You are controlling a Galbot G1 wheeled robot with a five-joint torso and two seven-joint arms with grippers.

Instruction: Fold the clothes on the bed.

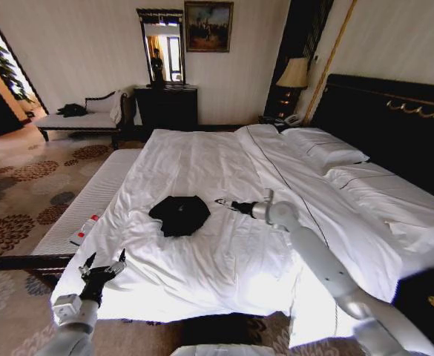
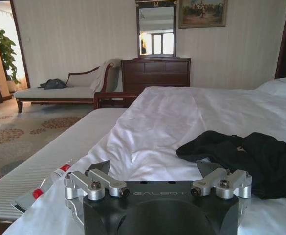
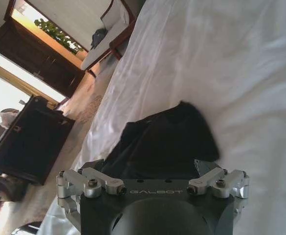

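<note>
Black T-shirt (image 1: 179, 215) bunched mid-bed (image 1: 224, 163). My right gripper (image 1: 222, 202), jaws spread and empty, hovers just beside it; left gripper (image 1: 104, 268), likewise open, waits at bed's edge. Best pinch a hem, not the bunch.

A hotel-style bedroom: a large white bed (image 1: 224, 222), with a chaise (image 1: 79, 119), dresser (image 1: 166, 107) and mirror (image 1: 163, 46) beyond it.

One black T-shirt (image 1: 179, 214), two pillows (image 1: 326, 150) (both white), one bed (image 1: 224, 163).

black t-shirt (image 1: 179, 214) — crumpled on white bed (image 1: 224, 267).
</note>
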